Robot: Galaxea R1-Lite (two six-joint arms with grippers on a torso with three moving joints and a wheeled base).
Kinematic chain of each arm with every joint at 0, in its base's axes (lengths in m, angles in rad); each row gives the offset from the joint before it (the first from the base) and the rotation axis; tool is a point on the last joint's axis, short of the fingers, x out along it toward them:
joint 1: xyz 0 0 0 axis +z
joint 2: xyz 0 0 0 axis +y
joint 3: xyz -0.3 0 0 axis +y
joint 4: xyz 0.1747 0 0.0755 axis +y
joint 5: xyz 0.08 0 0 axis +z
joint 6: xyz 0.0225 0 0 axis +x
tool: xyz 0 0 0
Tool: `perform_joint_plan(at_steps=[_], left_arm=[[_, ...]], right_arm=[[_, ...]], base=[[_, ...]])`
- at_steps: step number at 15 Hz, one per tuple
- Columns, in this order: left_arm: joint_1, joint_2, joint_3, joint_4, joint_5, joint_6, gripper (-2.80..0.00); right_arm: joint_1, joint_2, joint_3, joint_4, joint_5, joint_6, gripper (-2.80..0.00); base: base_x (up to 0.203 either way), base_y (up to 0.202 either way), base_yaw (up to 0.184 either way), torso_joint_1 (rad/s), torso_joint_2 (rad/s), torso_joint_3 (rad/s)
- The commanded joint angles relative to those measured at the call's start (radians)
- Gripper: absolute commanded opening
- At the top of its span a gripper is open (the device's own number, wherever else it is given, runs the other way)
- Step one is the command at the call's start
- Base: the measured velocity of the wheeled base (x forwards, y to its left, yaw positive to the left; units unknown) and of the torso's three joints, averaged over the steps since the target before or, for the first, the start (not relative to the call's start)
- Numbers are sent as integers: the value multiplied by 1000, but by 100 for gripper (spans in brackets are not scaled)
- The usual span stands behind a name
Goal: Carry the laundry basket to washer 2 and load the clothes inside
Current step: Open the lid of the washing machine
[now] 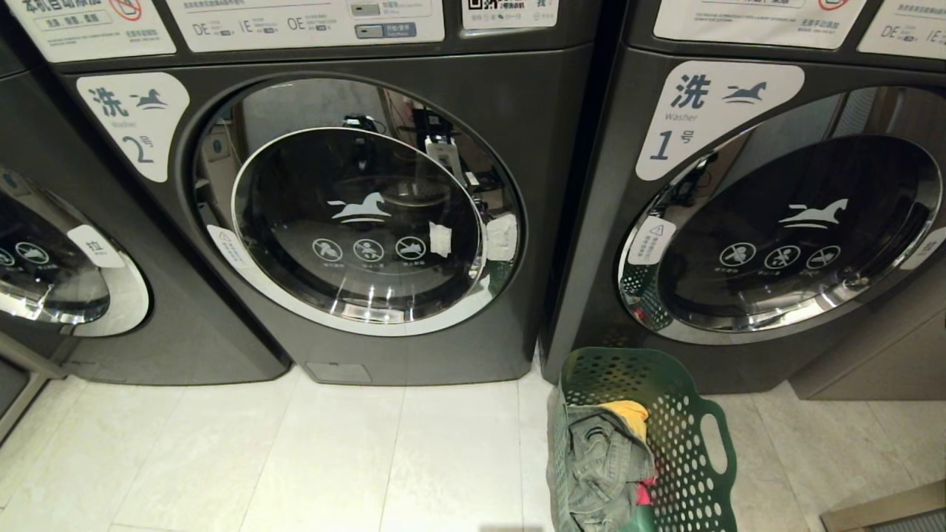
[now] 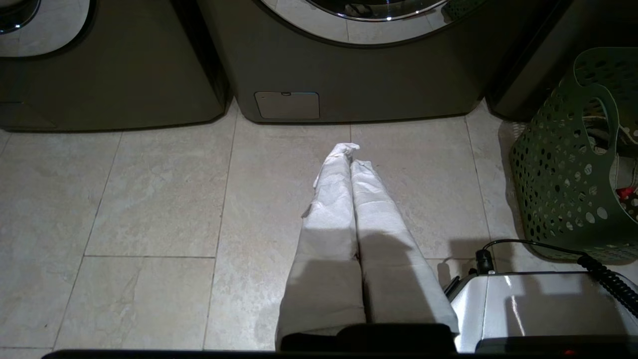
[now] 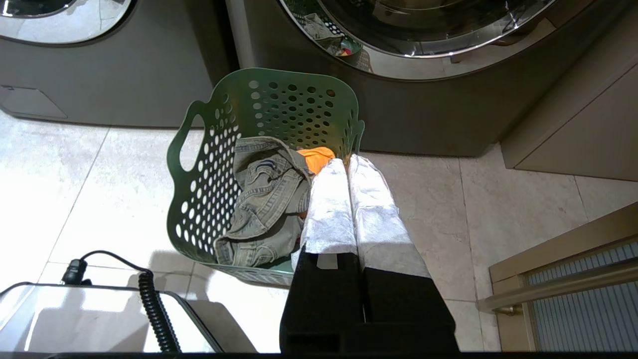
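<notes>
Standing on the tiled floor (image 1: 332,458) at the foot of the washer labelled 1 (image 1: 739,222), the laundry basket (image 1: 695,443) holds the clothes (image 1: 602,465), with washer 2 (image 1: 355,222) to its left, door shut. Both arms hang low and empty: the left gripper (image 2: 350,152) with fingers pressed together over bare tile, the right gripper (image 3: 346,164) likewise closed beside the basket's rim. The basket lies on the robot's right, its long axis running toward the machines, so the right arm looks nearer.
</notes>
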Motion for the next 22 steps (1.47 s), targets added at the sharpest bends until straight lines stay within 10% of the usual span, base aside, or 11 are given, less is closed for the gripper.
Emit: perform_joint_plan(at_steps=[1, 22], left_arm=[[0, 0, 2, 1, -1, 5, -280], [0, 0, 2, 0, -1, 4, -280]], right_arm=[[0, 2, 0, 1, 0, -1, -280], [0, 2, 0, 1, 0, -3, -280]], base=[[0, 0, 0, -4, 2, 43], [0, 0, 0, 0, 0, 2]])
